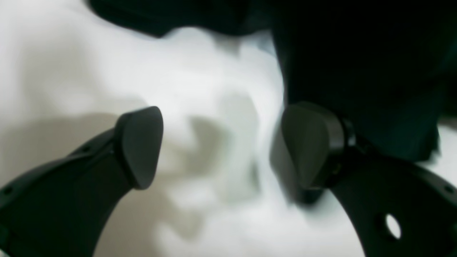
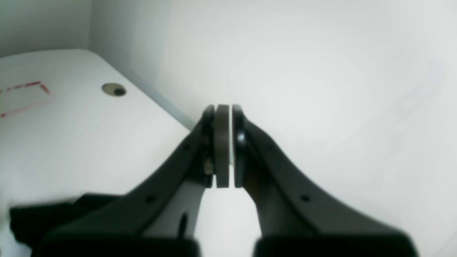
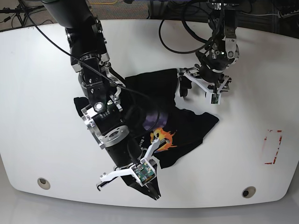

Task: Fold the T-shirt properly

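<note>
Mid-surface: crumpled shirt, nothing gripped

Near the surface (image 3: 37, 93) middle the T-shirt (image 3: 187, 123) lies bunched, print up. Left end effector (image 1: 221, 146) spread wide at its far edge, empty. Right end effector (image 2: 224, 146) pressed closed, empty, near front edge.

The base view is bright and evenly lit from above, and it is the sharpest of the three. The white table (image 3: 42, 93) has soft glare, and its edges curve from lens distortion. The left wrist view is strongly blurred; grey shadows fall on the white surface below the left gripper (image 1: 221, 146), and the T-shirt (image 1: 360, 71) is almost pure black without detail. The right wrist view is soft and overexposed, with the right gripper (image 2: 223, 146) slightly out of focus.
</note>
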`<state>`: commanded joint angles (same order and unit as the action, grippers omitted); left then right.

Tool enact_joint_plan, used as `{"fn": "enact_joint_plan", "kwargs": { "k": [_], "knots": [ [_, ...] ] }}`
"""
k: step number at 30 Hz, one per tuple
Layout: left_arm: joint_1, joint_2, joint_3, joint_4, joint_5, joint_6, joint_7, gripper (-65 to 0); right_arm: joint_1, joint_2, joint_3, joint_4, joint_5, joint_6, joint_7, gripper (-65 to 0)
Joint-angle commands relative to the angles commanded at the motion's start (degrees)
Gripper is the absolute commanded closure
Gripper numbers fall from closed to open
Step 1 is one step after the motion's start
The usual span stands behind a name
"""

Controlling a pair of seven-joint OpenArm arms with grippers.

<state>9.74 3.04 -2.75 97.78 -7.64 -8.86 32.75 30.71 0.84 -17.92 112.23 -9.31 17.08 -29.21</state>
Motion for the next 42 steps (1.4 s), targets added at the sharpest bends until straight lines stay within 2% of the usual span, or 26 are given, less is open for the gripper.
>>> {"fn": "enact_joint_plan", "kwargs": {
  "k": [10, 12, 18, 23, 24, 30, 42],
  "knots": [
    [-2.5, -0.6, 4.6, 1.4, 9.9, -0.1, 1.8, -52.9, 6.1, -3.1, -0.8, -0.4, 0.1, -0.30, 0.1, -0.4],
    [-3.4, -0.7, 5.6, -0.2, 10.3, 0.0, 2.7, -52.9, 10.5, -4.7, -3.5, -0.4, 0.1, -0.10, -0.4, 0.0],
    [-2.9, -1.1, 6.5, -0.9, 7.1, 0.0, 3.1, -51.4, 11.5, -4.7, -5.1, 0.2, -0.2, -0.02, -0.5, 0.0],
    [-2.3, -1.2, 7.2, -0.9, 5.7, -0.1, 3.4, -39.1, 12.0, -4.7, -5.7, 0.1, -0.1, 0.01, -0.6, 0.0],
    [0.9, -2.5, 5.8, -2.2, 7.7, -0.1, 5.0, -50.0, 2.8, -1.4, -2.3, -3.7, -1.3, 0.37, -4.0, -1.4],
    [2.6, -4.0, 6.0, -1.9, 7.6, -0.1, 4.8, -49.9, 1.8, -0.5, -2.4, -4.4, -1.4, 0.28, -4.0, -1.4],
    [3.1, -4.1, 5.9, 1.0, 7.6, -0.1, 4.8, -49.9, 3.6, -0.7, -2.4, -4.6, -1.4, 0.20, -4.0, -1.4]
  ]
}}
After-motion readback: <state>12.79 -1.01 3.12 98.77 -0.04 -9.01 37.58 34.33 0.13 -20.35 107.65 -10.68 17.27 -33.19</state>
